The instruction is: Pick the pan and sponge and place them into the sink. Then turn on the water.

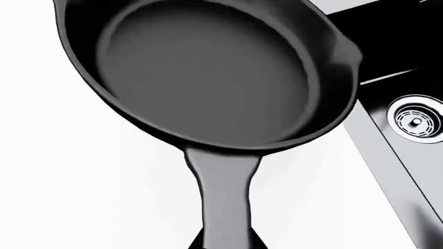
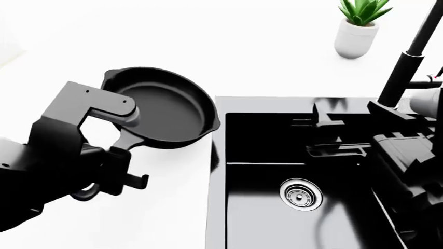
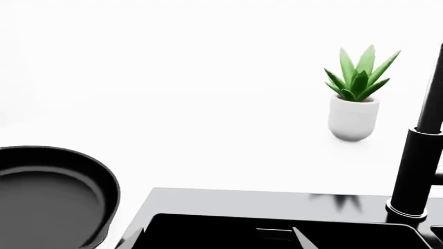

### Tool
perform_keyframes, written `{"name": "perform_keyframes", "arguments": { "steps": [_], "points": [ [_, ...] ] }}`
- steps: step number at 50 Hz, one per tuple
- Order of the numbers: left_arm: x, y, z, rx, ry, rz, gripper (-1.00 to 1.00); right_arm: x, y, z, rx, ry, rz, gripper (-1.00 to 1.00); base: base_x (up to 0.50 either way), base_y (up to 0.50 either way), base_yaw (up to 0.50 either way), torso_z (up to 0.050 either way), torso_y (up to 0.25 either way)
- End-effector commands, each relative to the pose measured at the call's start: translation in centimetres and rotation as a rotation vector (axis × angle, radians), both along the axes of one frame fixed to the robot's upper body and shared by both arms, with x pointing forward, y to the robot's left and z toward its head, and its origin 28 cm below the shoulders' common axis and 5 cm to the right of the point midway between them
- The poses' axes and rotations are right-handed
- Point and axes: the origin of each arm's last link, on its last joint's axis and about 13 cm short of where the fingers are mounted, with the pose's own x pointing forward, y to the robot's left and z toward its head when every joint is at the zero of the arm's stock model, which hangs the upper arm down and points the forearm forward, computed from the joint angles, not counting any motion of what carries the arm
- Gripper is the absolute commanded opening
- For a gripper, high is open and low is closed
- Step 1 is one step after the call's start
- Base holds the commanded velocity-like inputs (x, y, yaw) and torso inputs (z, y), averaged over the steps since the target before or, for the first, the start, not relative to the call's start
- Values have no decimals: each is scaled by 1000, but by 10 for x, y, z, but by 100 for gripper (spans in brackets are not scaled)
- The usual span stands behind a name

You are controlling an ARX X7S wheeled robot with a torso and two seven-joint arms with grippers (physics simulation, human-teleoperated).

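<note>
One left gripper (image 2: 123, 150) pinching the pan (image 2: 163, 106) handle; right gripper's fingers unreadable against black sink (image 2: 256, 135).

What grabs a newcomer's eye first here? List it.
The round black cast-iron skillet sits left of the large black double-basin sink, its long handle in the left gripper. A green spiky plant in a white pot stands far right, behind the tall black faucet.

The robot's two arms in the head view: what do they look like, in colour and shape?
The left arm is built of blocky, dark grey to black segments with a lighter grey, rounded-edged wrist housing. The right arm is black and angular, with a pale rounded part near its top. No cables or markings are visible.
</note>
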Motion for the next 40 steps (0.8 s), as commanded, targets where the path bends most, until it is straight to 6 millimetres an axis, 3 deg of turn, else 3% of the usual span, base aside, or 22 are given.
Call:
{"name": "perform_keyframes", "arguments": {
  "steps": [1,13,30,40],
  "points": [
    [-3,-4,24,-14,-167,-5,-100,-7,-3,1,-7,3,-13,100,0,0,0,0,0],
    [1,-12,14,-188,-205,-44,-100,-17,-4,1,-18,13,-23,100,0,0,0,0,2],
    [5,-16,16,-199,-195,-64,-100,-16,-6,-3,-4,25,-28,100,-297,-73,0,1,1],
    [9,-17,14,-198,-203,-67,-100,-15,-6,-5,-2,30,-30,100,-15,-279,0,0,1]
  ]
}}
